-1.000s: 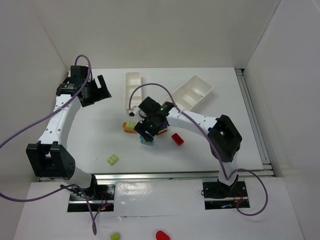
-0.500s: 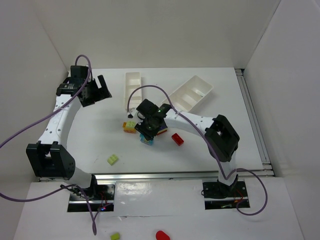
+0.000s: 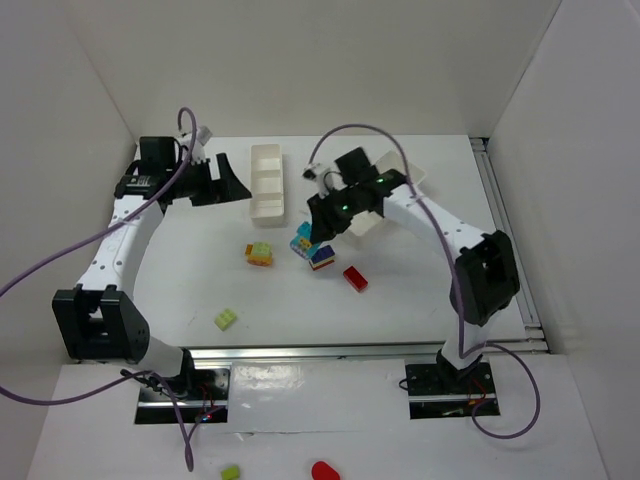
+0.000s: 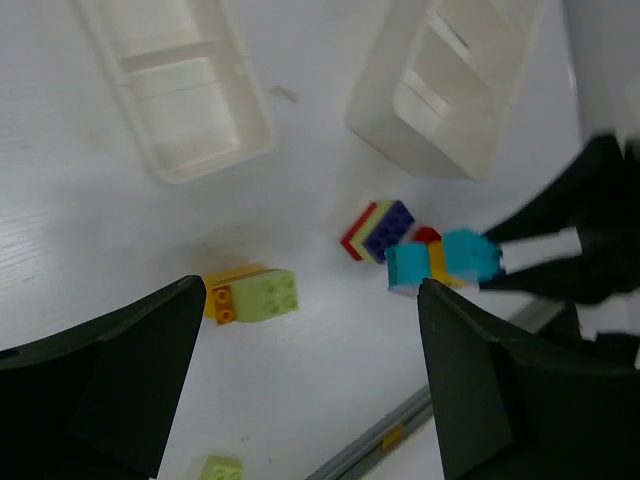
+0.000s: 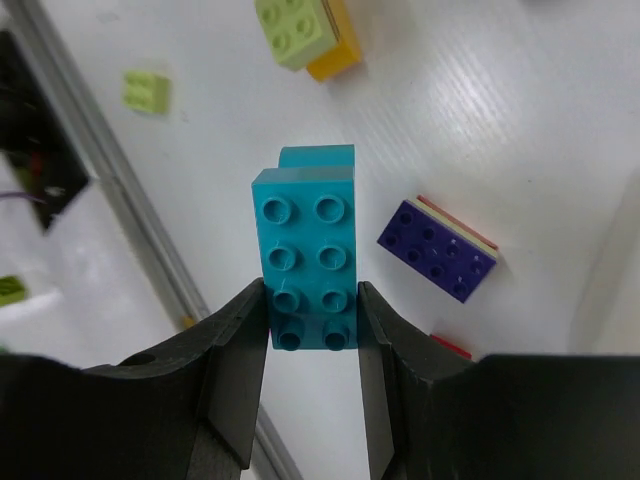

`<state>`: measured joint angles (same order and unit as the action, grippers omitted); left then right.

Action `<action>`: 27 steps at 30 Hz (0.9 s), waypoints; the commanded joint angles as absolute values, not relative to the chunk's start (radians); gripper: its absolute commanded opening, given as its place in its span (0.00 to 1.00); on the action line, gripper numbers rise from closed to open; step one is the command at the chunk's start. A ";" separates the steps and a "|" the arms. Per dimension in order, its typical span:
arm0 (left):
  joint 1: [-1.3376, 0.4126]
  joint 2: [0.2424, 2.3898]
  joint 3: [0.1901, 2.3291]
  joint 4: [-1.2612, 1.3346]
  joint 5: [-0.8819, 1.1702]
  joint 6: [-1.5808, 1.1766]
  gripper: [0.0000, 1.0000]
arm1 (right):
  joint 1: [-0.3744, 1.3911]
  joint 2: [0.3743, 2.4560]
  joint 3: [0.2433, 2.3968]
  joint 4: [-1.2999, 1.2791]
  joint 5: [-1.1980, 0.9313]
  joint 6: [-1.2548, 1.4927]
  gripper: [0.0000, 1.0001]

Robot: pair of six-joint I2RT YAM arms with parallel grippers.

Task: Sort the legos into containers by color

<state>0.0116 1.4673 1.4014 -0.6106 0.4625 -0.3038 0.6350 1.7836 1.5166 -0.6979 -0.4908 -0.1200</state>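
While the right gripper (image 5: 310, 330) is clamped on the cyan brick (image 5: 305, 255), held up off the table (image 3: 420, 290) above the blue-and-yellow brick (image 5: 438, 250), the step in hand looks like a handover to the open left gripper. Keep it high enough to clear the bricks below, centre it between the left fingers, let them close, then release. The brick's overhang beyond the fingers could give the left fingers a hold. The left gripper (image 4: 310, 330) hangs open near the narrow tray (image 3: 267, 160), holding nothing

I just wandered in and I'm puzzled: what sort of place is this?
Probably a robotics test cell: a white jointed left arm and right arm mounted at a white table, boxed in by plain white walls, the right tool gripping a cyan studded plastic brick.
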 commanded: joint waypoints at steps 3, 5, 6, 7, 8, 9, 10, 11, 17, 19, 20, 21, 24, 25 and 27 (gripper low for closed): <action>-0.021 1.475 1.305 -0.425 1.119 -0.140 0.96 | 0.477 1.678 1.543 -0.725 -0.973 -0.083 0.28; -0.043 1.538 1.305 -0.425 1.187 -0.124 0.96 | 0.442 1.678 1.552 -0.738 -1.034 -0.092 0.28; -0.072 1.555 1.315 -0.425 1.237 -0.098 0.96 | 0.433 1.678 1.552 -0.752 -1.082 -0.101 0.28; -0.090 1.580 1.324 -0.425 1.238 -0.098 0.96 | 0.423 1.678 1.565 -0.776 -1.113 -0.113 0.28; -0.133 1.589 1.337 -0.425 1.227 -0.089 0.96 | 0.405 1.678 1.565 -0.787 -1.144 -0.123 0.28; -0.155 1.589 1.338 -0.425 1.192 -0.080 0.96 | 0.405 1.678 1.574 -0.798 -1.199 -0.136 0.28; -0.172 1.600 1.348 -0.425 1.192 -0.080 0.96 | 0.390 1.678 1.574 -0.808 -1.221 -0.146 0.28; -0.189 1.612 1.357 -0.425 1.192 -0.068 0.96 | 0.390 1.678 1.574 -0.819 -1.241 -0.146 0.28; -0.250 1.632 1.388 -0.468 1.227 -0.017 0.94 | 0.391 1.669 1.554 -0.809 -1.223 -0.126 0.28; -0.250 1.641 1.388 -0.468 1.279 -0.008 0.93 | 0.402 1.669 1.554 -0.799 -1.213 -0.115 0.28; -0.250 1.641 1.388 -0.468 1.291 0.001 0.92 | 0.402 1.669 1.543 -0.789 -1.213 -0.106 0.28; -0.250 1.641 1.388 -0.468 1.292 0.002 0.92 | 0.402 1.669 1.543 -0.776 -1.213 -0.106 0.28; -0.259 1.641 1.388 -0.468 1.311 0.002 0.90 | 0.402 1.669 1.525 -0.737 -1.213 -0.078 0.28; -0.271 1.641 1.388 -0.468 1.333 0.002 0.89 | 0.402 1.669 1.525 -0.736 -1.213 -0.066 0.28; -0.293 1.641 1.397 -0.468 1.333 0.002 0.87 | 0.402 1.669 1.525 -0.726 -1.213 -0.057 0.28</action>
<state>-0.2623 1.6348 1.3556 -0.4759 1.2495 -0.0502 0.3950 1.6974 1.5234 -0.7769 -1.1797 -0.0891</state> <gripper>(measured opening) 0.880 0.441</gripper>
